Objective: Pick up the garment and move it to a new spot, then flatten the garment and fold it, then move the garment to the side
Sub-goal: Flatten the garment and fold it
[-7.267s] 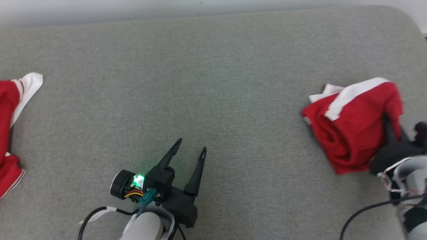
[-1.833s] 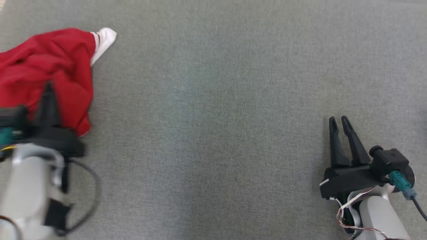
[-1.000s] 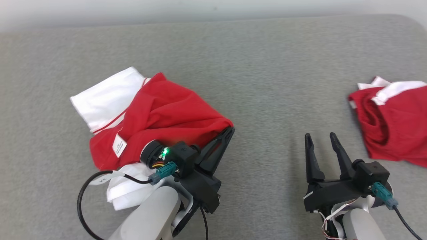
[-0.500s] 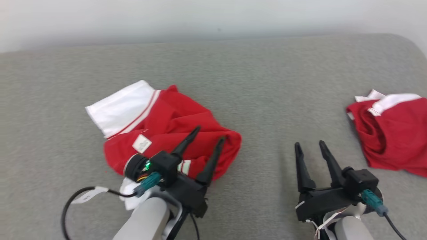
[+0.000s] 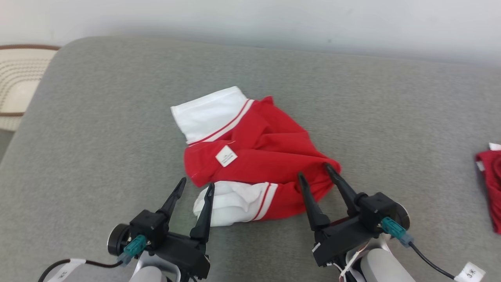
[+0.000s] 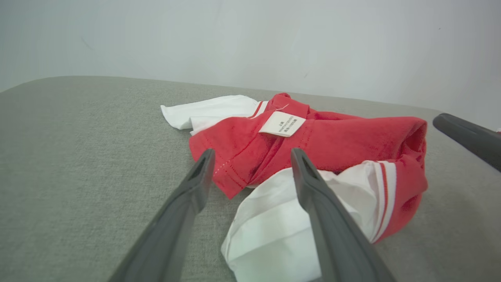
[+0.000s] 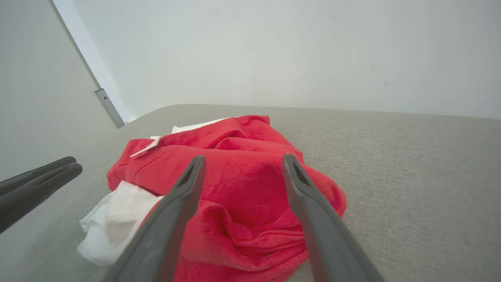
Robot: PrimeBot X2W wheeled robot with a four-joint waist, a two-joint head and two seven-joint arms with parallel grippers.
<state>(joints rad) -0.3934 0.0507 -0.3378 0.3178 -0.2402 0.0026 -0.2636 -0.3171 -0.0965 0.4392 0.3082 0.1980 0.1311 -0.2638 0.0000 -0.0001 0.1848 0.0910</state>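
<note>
Fingers (image 5: 204, 211) of the left gripper (image 5: 197, 182) are spread wide, with nothing between them. The red and white garment (image 5: 270, 156) lies in a crumpled heap on the grey cushion (image 5: 98, 129), just ahead of this gripper and to its right. A small white label (image 5: 226, 156) sits on the red part. The right gripper (image 5: 313, 170) is spread wide too and holds nothing. Its tips are over the garment's red edge; I cannot tell if they touch it. Far to its right lies another red cloth (image 5: 490, 184).

Grey fabric couch (image 5: 117, 117), plain pale wall (image 5: 250, 15) behind.
</note>
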